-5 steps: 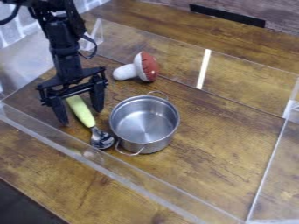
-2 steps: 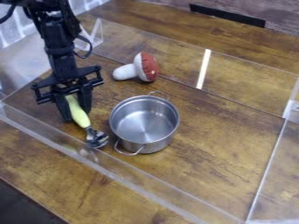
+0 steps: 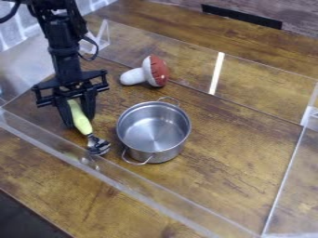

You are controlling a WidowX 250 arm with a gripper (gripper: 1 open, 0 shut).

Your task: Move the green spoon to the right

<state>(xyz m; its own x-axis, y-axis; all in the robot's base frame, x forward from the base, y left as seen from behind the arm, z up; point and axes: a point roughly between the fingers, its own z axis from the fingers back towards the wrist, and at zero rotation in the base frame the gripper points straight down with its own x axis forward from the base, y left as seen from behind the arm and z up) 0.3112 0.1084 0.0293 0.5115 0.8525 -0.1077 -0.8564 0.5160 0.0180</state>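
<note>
Spanning the tabletop (image 3: 236, 139), the pot (image 3: 154, 131) stands just beside the green spoon (image 3: 82, 121), whose long axis runs from its handle, pinched by the 1 gripper (image 3: 72, 104) above, toward the near edge, its bowl pointing away from the arm.

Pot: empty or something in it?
Empty: the steel pot has no lid, and its bare metal bottom shows with nothing on it.
</note>
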